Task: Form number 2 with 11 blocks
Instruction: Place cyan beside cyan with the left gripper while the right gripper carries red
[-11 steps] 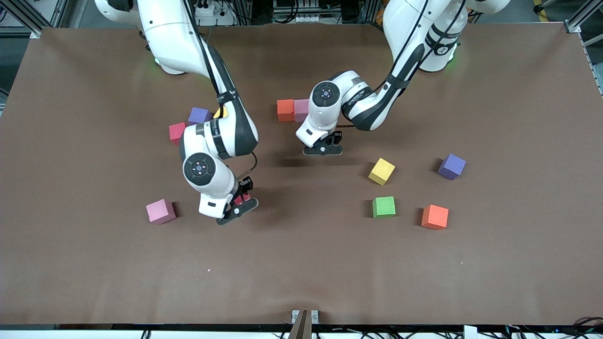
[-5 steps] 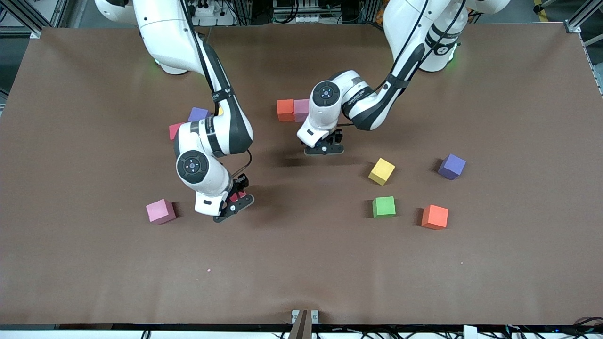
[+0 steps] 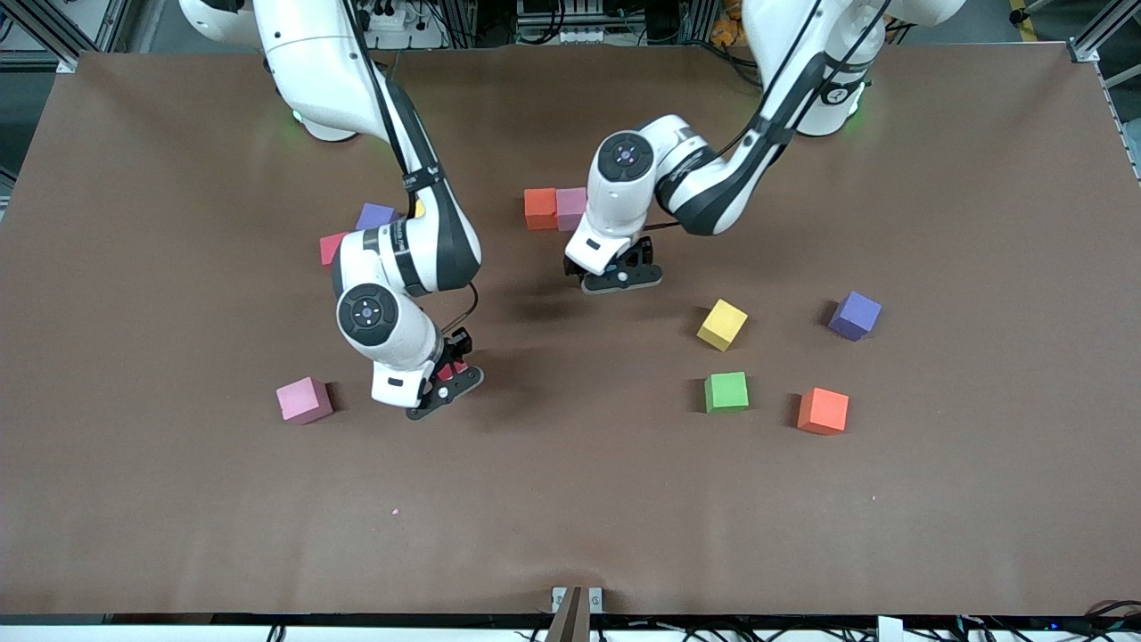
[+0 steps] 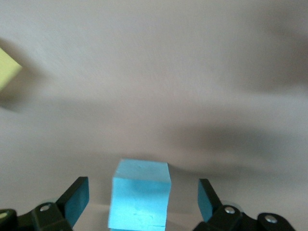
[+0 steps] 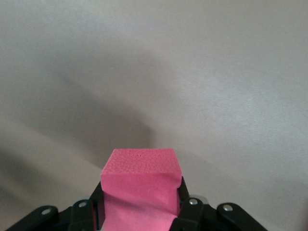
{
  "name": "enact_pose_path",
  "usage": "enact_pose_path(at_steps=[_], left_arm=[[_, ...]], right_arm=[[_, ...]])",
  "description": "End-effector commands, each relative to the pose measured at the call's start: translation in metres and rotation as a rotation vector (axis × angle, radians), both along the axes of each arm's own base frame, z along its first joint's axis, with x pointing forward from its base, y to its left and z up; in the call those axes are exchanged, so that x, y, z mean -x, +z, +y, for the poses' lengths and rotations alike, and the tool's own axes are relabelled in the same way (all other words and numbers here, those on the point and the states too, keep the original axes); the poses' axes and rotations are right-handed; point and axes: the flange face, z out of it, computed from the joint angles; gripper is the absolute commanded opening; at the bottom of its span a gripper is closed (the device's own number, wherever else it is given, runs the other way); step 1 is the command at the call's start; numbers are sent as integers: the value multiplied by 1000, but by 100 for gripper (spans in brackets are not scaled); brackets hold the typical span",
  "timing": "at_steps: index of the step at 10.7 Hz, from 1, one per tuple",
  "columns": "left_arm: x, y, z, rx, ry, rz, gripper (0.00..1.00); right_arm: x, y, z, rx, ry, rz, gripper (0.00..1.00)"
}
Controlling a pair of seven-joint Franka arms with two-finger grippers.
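Observation:
My left gripper (image 3: 617,272) stands open just nearer the camera than an orange block (image 3: 539,208) and a pink block (image 3: 571,207) that sit side by side. A light blue block (image 4: 142,178) rests on the table below the left gripper's (image 4: 142,191) fingers, untouched; the front view hides it under the hand. My right gripper (image 3: 450,379) is shut on a red block (image 5: 139,173), low over the table beside a loose pink block (image 3: 304,399). Yellow (image 3: 722,324), green (image 3: 726,391) and orange (image 3: 823,410) blocks lie toward the left arm's end.
A red block (image 3: 332,247) and a purple cube (image 3: 376,216) sit partly hidden by the right arm. Another purple cube (image 3: 855,315) lies beside the yellow block. The brown table (image 3: 570,517) is bare near the camera.
The left gripper opened and let go of the light blue block, then lifted slightly. The right gripper, still holding the red block, shifted a little toward the right arm's end.

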Motion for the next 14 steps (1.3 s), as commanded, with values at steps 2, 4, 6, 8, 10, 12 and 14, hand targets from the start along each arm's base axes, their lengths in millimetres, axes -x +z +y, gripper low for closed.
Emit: enact_pose_path(at_steps=[2,4,6,8,10,12,14], left_arm=[[-57,43,69,6,107,-45,100],[-104,52,121,9,77,-71,100],[-144,54,173,4,35,-87,100],[-177,45,212,-2,-9,-82,100],[-198,38,234,-21,-59,-66,100],[-215,29,251,-24,-115,-69,100],[-230,19,275,-25,-157,-69,100]], right_arm=[[34,16,39,-12,125,31,25],[56,16,71,-11,197,48,25],[86,15,112,-5,286,46,26],[99,14,123,-11,399,56,26],[104,13,123,-19,500,83,26],[112,11,131,-24,579,85,26],[120,11,139,-36,691,86,27]])
